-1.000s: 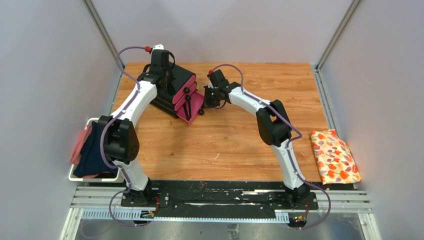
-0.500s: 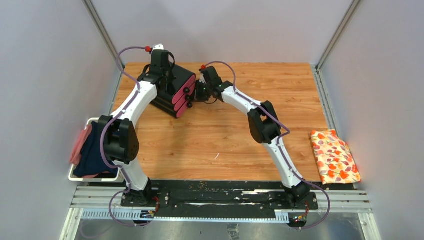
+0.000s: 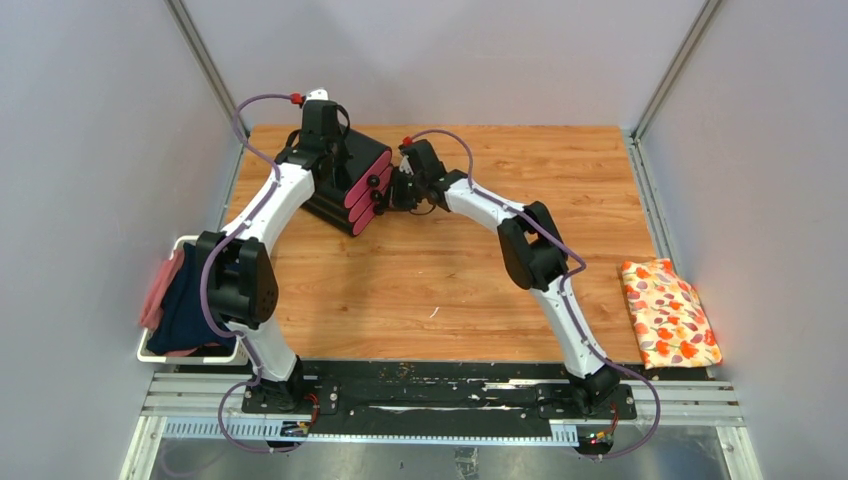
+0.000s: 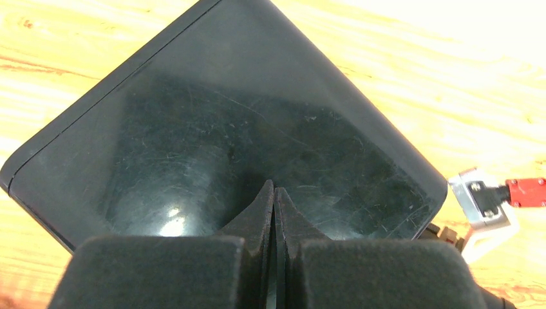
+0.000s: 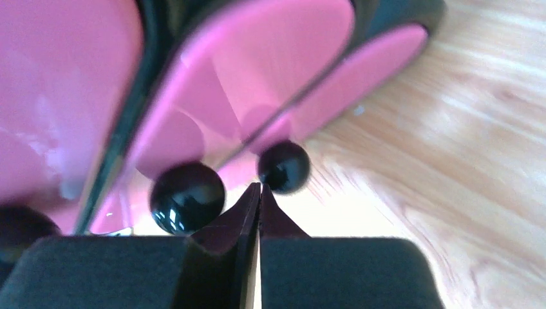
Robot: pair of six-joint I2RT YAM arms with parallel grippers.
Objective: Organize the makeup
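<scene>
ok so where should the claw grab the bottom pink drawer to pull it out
Take the round black knob on the front of the bottom pink drawer, coming straight in from the side the drawer faces, where the right claw sits. The front is smooth, so the protruding ball is probably the only hold. The claw is shut; open it first.

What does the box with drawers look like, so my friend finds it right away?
Start at the wooden tabletop and look toward its far left corner. A glossy black box stands there, turned at an angle. Nothing else around has its three pink drawer fronts with round black knobs.
</scene>
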